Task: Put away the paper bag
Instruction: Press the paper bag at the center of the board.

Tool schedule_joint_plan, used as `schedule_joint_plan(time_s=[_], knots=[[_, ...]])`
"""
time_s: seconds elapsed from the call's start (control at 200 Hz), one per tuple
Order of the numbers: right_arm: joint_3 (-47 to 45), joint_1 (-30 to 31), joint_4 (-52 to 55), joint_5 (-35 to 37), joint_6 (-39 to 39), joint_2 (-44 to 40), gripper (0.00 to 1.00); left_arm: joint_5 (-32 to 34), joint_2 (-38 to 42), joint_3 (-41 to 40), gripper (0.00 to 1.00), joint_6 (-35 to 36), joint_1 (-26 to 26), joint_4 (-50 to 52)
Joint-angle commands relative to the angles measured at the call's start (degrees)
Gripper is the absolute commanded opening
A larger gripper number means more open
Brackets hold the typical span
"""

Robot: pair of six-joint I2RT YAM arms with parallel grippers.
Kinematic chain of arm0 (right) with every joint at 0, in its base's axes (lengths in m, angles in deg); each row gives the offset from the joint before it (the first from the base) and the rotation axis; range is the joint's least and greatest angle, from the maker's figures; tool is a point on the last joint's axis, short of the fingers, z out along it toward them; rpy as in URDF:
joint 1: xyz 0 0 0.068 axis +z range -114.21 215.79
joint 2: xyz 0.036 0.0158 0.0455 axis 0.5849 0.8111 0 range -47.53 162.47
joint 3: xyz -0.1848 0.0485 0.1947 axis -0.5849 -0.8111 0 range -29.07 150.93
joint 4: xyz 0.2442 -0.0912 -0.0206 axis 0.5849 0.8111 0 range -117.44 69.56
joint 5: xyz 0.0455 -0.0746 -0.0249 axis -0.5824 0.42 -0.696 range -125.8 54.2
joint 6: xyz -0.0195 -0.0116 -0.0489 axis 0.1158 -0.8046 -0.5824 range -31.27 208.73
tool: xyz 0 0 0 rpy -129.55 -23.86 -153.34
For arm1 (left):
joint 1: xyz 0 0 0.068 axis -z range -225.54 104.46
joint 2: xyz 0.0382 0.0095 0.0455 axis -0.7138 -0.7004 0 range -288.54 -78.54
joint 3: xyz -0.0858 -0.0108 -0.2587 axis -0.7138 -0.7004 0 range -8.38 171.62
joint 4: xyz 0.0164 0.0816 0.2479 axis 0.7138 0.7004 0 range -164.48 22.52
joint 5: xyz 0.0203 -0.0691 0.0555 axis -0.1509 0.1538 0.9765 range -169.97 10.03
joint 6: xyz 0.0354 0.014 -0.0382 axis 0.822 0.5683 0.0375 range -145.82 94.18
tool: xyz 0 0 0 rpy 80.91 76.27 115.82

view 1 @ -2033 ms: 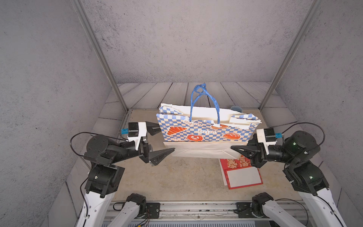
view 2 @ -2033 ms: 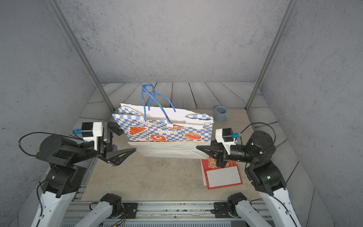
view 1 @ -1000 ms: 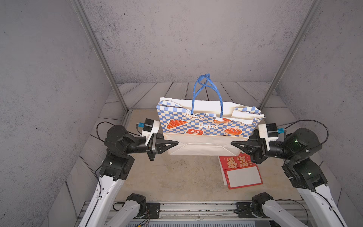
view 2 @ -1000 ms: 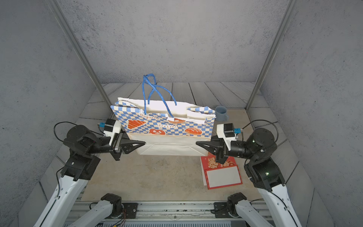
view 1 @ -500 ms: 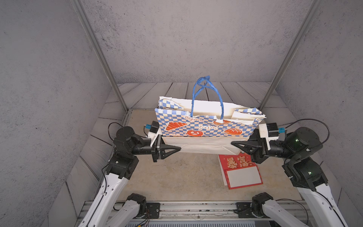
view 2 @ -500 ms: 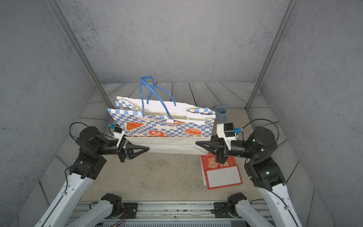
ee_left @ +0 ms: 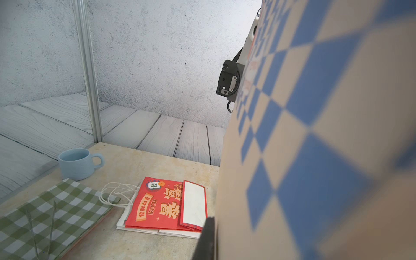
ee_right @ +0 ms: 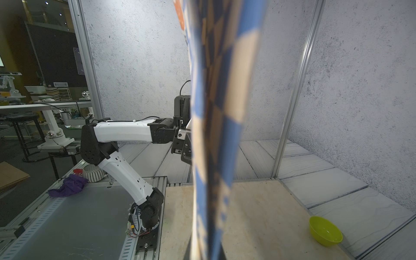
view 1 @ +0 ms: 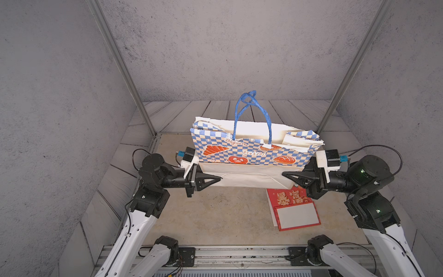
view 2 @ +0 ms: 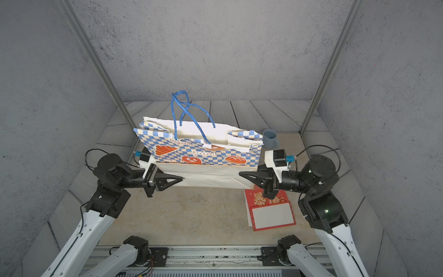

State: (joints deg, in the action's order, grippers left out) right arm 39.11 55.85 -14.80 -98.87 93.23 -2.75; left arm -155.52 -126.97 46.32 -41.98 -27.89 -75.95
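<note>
1. Nearest you, both arms rise from the front rail and bend at the wrist, so the 2 end effectors lie level and point inward at each other.
2. A flat red bag [view 1: 291,203] lies on the surface [view 1: 215,215] just beneath the right wrist. It is not in play.
3. The paper bag [view 1: 251,153] stands upright between the end effectors, mouth and blue handles [view 1: 249,108] up. Its long axis runs left to right, from one end effector to the other. Neither arm is nearer: each meets one lower end. The base clears the surface.
4. The right end effector [view 1: 286,174] is pressed together, pinching the bag's right end.
5. The left end effector [view 1: 215,178] shows 1 finger across the front of the bag's left end; the other is hidden behind the paper. You cannot tell whether it grips or stands loose.
6. Judgement: any carry depends on both ends moving together along that axis; if the left side is loose, the bag will likely swing on the right pinch.
7. Behind the bag's right end stands a blue mug [view 2: 270,139]. Keep the bag off it.
</note>
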Motion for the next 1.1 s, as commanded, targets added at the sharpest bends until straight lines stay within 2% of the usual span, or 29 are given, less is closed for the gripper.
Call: schedule_joint_plan(time_s=[0.0,0.055,0.145,0.225,0.33,0.435,0.656,0.666,0.686,0.736,0.846,0.976,1.046,1.096], knots=[[1.0,0.0,-0.4,-0.2,0.0,-0.3,0.00,0.5,0.6,0.1,0.43,1.4,0.4,1.7],[1.0,0.0,-0.4,-0.2,-0.1,-0.3,0.00,0.5,0.8,-1.0,0.48,2.0,0.4,2.1],[1.0,0.1,-0.3,-0.2,-0.1,-0.3,0.00,0.1,0.8,-2.4,0.48,2.1,0.4,2.1],[1.2,0.1,0.4,-0.3,-0.4,-0.3,0.00,0.1,0.6,-2.5,0.41,1.8,0.4,2.2],[1.2,0.1,0.7,-0.5,-0.5,-0.2,0.00,-0.3,0.5,-2.4,0.27,1.6,0.4,1.9],[1.3,0.0,0.7,-0.6,-0.5,-0.1,0.00,-0.8,0.3,-1.9,0.00,1.1,0.4,1.6],[1.1,0.0,1.0,0.3,-0.9,0.0,0.00,-1.0,0.1,-0.7,0.00,0.3,0.4,1.6],[1.2,0.0,0.9,0.3,-0.9,0.0,0.00,-0.9,0.1,-0.6,0.02,0.3,0.4,1.6],[1.1,0.0,1.0,0.3,-0.9,0.0,0.00,-0.8,0.2,-0.5,0.11,0.3,0.4,1.6],[1.0,0.0,1.3,0.4,-1.0,0.0,0.00,0.2,0.4,0.0,0.39,0.2,0.4,1.7],[0.7,0.0,2.3,0.1,-1.5,-0.1,0.00,2.1,1.3,1.2,0.66,-0.2,0.4,0.1],[-0.1,0.0,3.5,-0.3,-2.2,0.0,0.00,3.8,1.8,2.7,0.68,1.1,0.4,-2.2],[-0.6,0.0,3.6,-0.6,-2.1,0.0,0.00,4.2,1.5,3.9,0.65,0.2,0.4,-4.4],[-0.8,0.1,3.9,-0.6,-2.3,0.1,0.00,4.2,1.2,4.7,0.59,-1.5,0.4,-6.8]])
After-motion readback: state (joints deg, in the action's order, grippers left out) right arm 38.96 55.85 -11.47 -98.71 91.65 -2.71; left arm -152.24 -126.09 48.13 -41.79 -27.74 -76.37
